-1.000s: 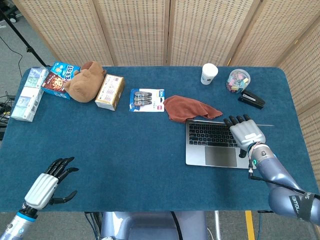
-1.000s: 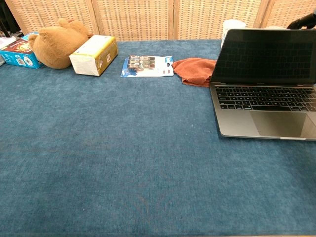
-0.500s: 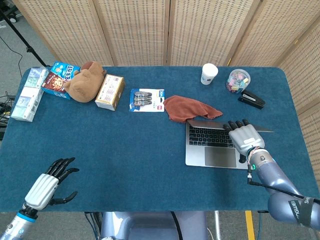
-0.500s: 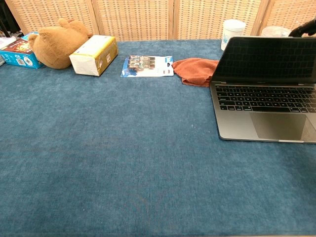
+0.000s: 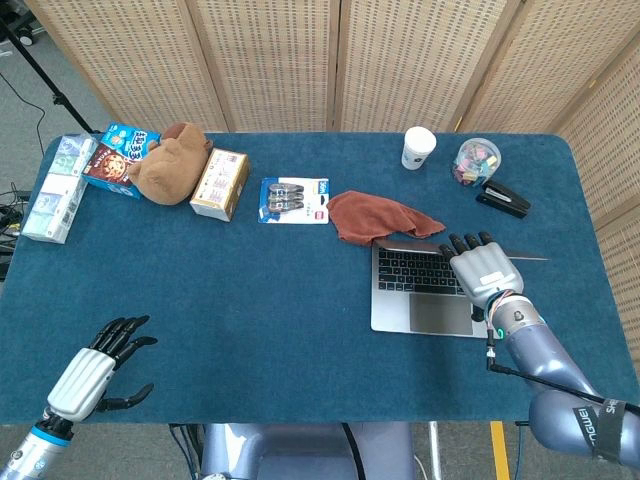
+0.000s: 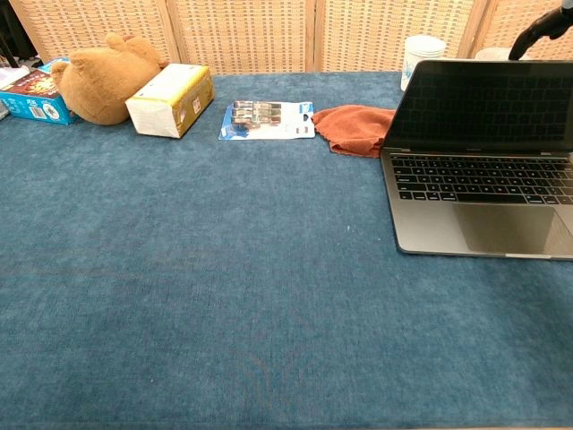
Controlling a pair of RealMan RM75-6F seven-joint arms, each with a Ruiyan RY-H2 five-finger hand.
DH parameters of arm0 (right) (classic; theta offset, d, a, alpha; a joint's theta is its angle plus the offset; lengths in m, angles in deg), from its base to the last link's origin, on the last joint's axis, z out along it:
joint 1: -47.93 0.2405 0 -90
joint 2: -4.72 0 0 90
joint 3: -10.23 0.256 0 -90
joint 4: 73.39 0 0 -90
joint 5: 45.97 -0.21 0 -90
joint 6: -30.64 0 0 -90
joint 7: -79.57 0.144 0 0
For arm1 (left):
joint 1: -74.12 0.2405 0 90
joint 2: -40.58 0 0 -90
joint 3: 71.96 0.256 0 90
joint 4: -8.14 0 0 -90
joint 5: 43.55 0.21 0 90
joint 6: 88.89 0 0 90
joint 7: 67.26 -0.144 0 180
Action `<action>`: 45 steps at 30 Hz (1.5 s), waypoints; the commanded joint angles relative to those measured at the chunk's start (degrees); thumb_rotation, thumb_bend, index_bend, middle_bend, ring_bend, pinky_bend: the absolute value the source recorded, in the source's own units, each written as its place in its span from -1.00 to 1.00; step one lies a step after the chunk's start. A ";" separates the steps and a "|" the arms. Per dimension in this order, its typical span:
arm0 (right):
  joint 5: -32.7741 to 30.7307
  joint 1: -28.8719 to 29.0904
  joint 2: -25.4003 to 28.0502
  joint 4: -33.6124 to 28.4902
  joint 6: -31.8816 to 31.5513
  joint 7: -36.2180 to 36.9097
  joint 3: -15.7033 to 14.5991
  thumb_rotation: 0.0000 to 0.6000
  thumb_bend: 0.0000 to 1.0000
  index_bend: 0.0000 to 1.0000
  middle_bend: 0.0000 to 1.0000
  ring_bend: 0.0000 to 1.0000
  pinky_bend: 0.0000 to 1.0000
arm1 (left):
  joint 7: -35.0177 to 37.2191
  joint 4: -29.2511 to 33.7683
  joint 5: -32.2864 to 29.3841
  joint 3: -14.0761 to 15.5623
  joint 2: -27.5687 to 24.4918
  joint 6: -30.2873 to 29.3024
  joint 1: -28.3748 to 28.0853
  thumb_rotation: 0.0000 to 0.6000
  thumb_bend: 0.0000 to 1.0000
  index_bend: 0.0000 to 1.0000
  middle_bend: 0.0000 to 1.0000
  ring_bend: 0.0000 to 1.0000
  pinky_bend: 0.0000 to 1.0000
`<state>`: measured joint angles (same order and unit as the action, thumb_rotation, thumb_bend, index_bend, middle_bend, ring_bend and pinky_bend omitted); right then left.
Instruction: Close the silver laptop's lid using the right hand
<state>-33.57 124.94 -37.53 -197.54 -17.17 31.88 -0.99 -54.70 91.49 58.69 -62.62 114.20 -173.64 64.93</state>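
The silver laptop (image 5: 420,292) stands open on the right of the blue table, its dark screen (image 6: 488,103) nearly upright above the keyboard (image 6: 483,179). My right hand (image 5: 482,272) lies over the lid's top edge at its right part, fingers stretched out across the edge, holding nothing. In the chest view only dark fingertips (image 6: 537,27) show above the lid's upper right corner. My left hand (image 5: 95,365) hovers at the table's front left corner with its fingers spread, far from the laptop.
An orange cloth (image 5: 380,215) lies just behind the laptop's left rear corner. Behind stand a paper cup (image 5: 419,147), a jar of clips (image 5: 476,160) and a black stapler (image 5: 503,200). A battery pack (image 5: 295,198), yellow box (image 5: 219,183), plush toy (image 5: 170,162) and boxes (image 5: 110,160) sit further left.
My right hand has shifted slightly left along the lid's top edge. The lid leans a little further toward the keyboard than one second ago. The left hand has stayed put.
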 commanded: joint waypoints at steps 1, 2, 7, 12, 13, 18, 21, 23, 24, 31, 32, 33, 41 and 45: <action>-0.33 -0.04 -0.16 -0.08 0.05 -0.11 -0.13 1.00 -1.00 -1.00 -1.00 -1.00 -0.88 | 0.05 0.02 0.06 0.06 -0.02 0.01 -0.01 0.34 -0.43 -0.47 -0.77 -0.83 -0.83; -0.39 -0.10 -0.21 -0.10 0.10 -0.11 -0.19 1.00 -1.00 -1.00 -1.00 -1.00 -0.87 | 0.08 0.02 0.08 0.07 -0.03 0.03 -0.02 0.34 -0.43 -0.47 -0.77 -0.83 -0.83; -0.77 -0.54 -0.47 -0.09 0.50 -0.20 -0.80 1.00 -1.00 -1.00 -1.00 -1.00 -0.87 | 0.00 0.07 0.09 0.12 -0.06 0.14 -0.06 0.34 -0.43 -0.47 -0.77 -0.83 -0.83; -1.22 -0.61 0.13 -0.67 0.56 -0.29 -1.24 1.00 -1.00 -1.00 -1.00 -1.00 -0.87 | -0.20 0.22 0.06 0.16 -0.02 0.36 -0.12 0.34 -0.43 -0.47 -0.76 -0.83 -0.83; -1.44 -0.56 0.34 -0.95 0.63 -0.32 -1.34 1.00 -1.00 -1.00 -1.00 -1.00 -0.87 | -0.20 0.25 0.08 0.20 -0.05 0.44 -0.14 0.34 -0.43 -0.47 -0.76 -0.82 -0.83; -3.11 -0.27 1.43 -3.31 0.93 -0.88 -2.47 1.00 -1.00 -1.00 -1.00 -1.00 -0.87 | -0.07 0.42 0.16 0.31 -0.22 0.50 -0.19 0.34 -0.43 -0.47 -0.76 -0.82 -0.83; -3.52 -0.46 1.29 -3.88 1.24 -0.63 -2.72 1.00 -1.00 -1.00 -1.00 -1.00 -0.87 | 0.11 0.47 0.25 0.31 -0.33 0.30 -0.17 0.34 -0.43 -0.47 -0.76 -0.82 -0.83; -3.42 -0.86 1.02 -4.10 1.48 -0.13 -2.78 1.00 -1.00 -1.00 -1.00 -1.00 -0.87 | 0.20 0.45 0.31 0.35 -0.39 0.27 -0.18 0.34 -0.43 -0.47 -0.76 -0.82 -0.83; -3.24 -1.08 0.82 -4.14 1.52 -0.06 -2.92 1.00 -1.00 -1.00 -1.00 -1.00 -0.86 | 0.23 0.44 0.32 0.38 -0.44 0.28 -0.18 0.34 -0.43 -0.47 -0.76 -0.82 -0.83; -1.04 -3.46 -1.81 -3.61 2.26 1.63 -3.58 1.00 -1.00 -1.00 -1.00 -1.00 -0.86 | 0.02 0.71 0.39 0.54 -0.74 0.41 -0.19 0.34 -0.43 -0.47 -0.76 -0.82 -0.83; -0.70 -3.83 -2.34 -3.44 2.42 1.89 -3.75 1.00 -1.00 -1.00 -1.00 -1.00 -0.86 | -0.04 0.78 0.38 0.58 -0.79 0.51 -0.21 0.34 -0.43 -0.47 -0.75 -0.82 -0.83; -0.50 -4.07 -2.70 -3.27 2.55 2.06 -3.91 1.00 -1.00 -1.00 -1.00 -1.00 -0.86 | -0.10 0.82 0.38 0.60 -0.82 0.61 -0.25 0.34 -0.43 -0.47 -0.75 -0.82 -0.83; 0.78 -5.51 -4.66 -1.95 3.34 3.66 -5.19 1.00 -1.00 -1.00 -1.00 -1.00 -0.86 | -0.92 1.28 0.02 0.89 -1.07 2.11 -0.60 0.34 -0.43 -0.47 -0.75 -0.82 -0.83; 1.69 -6.23 -5.27 -1.55 4.07 4.89 -5.58 1.00 -1.00 -1.00 -1.00 -1.00 -0.86 | -1.19 1.61 -0.03 1.04 -1.29 2.47 -0.67 0.34 -0.43 -0.47 -0.75 -0.82 -0.83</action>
<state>-32.13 118.91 -42.62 -199.23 -13.28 36.58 -6.42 -55.87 93.08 58.67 -61.60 112.94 -171.19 64.27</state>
